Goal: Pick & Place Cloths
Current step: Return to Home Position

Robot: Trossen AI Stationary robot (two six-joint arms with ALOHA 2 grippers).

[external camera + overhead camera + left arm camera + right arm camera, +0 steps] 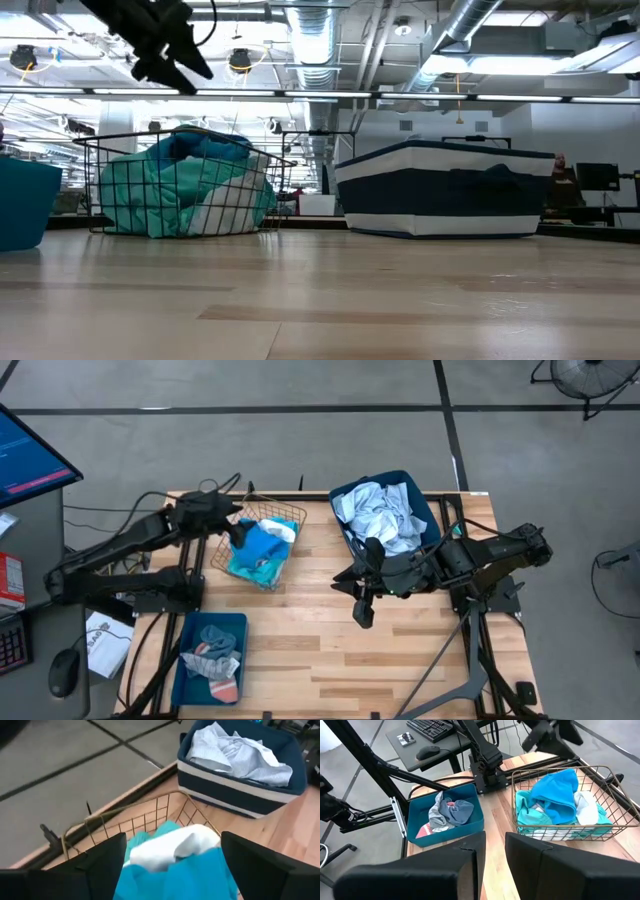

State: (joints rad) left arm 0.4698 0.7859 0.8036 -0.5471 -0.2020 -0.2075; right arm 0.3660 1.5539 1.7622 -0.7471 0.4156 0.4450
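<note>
Cloths (262, 550) lie heaped in the wire basket (292, 512) at the bench's (330, 650) far edge, left gripper (172, 840) above it with fingers wide apart and empty (right gripper (495, 837), slightly parted, mid-bench), so homing seems in hand: retract both clear.

On the table (400, 650) we see the wire basket (290, 512) at the back left, with cloths (262, 550) in it. The fabric bin (428, 508) stands right of it, the flat tray (185, 660) in front, holding socks (215, 660).
</note>
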